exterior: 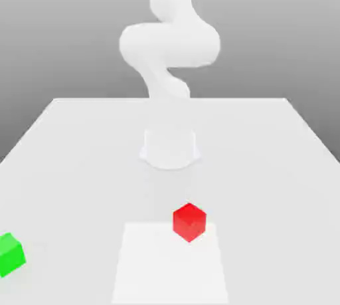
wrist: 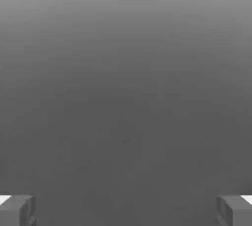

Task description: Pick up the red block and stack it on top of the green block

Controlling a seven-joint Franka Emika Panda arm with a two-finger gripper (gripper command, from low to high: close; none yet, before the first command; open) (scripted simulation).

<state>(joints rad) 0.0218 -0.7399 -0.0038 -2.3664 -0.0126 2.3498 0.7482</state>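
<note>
The gripper (wrist: 126, 211) is open and empty; bring it above the red block (exterior: 189, 222), square its fingers to two opposite faces, then descend straight. The block sits at the white patch's (exterior: 170, 270) far edge, one upright edge towards the exterior view, cube-like, with no long axis

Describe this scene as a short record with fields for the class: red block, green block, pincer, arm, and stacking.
red block: turned cornerwise, over the far edge of the pale square
green block: at the exterior view's left edge, partly cut off
pincer: open, nothing between its fingers
arm: raised above the table
stacking: not done; blocks apart
</note>
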